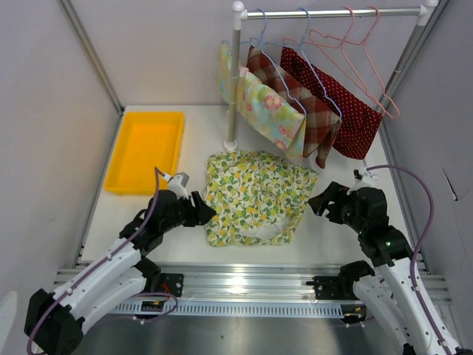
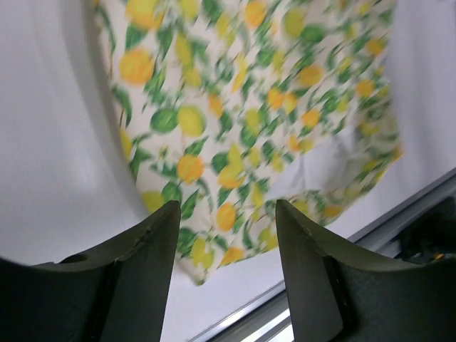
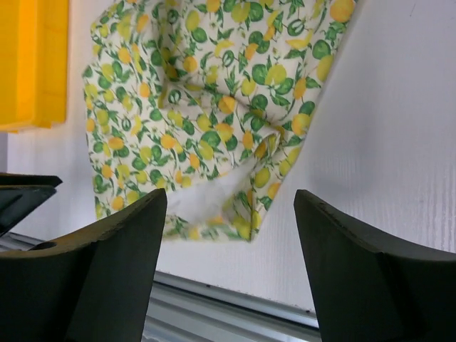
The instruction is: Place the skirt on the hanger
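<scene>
Now skirt point(image 1: 255, 196) flat on tabletop point(image 1: 199, 140); left gripper point(image 1: 205, 213), right gripper point(image 1: 316, 204) both released.
Light, limp cloth; pinch both side edges.

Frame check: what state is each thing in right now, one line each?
lemon-print skirt: spread on table, unheld
left gripper: open, near skirt's left edge
right gripper: open, near skirt's right edge
yellow tray: empty
pink hangers: bare, hooked on rail
plaid garment: hanging from rail
</scene>
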Tool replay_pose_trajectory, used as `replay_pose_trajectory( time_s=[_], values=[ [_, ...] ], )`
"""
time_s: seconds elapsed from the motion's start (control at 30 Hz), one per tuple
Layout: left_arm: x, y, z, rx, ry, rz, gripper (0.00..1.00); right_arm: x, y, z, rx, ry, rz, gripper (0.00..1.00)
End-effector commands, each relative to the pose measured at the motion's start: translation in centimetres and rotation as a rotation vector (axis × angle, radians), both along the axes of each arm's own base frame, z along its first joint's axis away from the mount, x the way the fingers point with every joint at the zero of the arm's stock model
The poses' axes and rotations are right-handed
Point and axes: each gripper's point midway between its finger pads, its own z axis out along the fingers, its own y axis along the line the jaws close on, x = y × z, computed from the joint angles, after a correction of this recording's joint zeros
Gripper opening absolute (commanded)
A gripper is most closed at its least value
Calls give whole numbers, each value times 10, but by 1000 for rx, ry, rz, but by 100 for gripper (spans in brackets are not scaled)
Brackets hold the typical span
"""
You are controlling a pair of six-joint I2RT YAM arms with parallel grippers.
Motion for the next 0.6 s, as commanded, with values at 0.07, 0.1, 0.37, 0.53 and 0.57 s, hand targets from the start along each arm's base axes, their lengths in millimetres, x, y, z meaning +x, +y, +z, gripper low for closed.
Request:
replay_pose_trajectory(
  time_s=[0.07,0.1,0.37,0.53,0.57],
  values=[
    [12,-12,73,-164,-171,19,62,13,7,-1,50,38,-34,77],
    [13,-10,73,-160,-176,31,63,13,12,-9,62,74,-20,76],
    [25,-33,62,-14,-138,-48,57,9,42,-51,26,168,44,68],
    [42,-74,67,143,-153,-136,61,-3,70,-70,-10,198,82,63],
    [44,-77,60,158,-138,-140,61,-3,73,-77,-31,212,77,63]
  ],
)
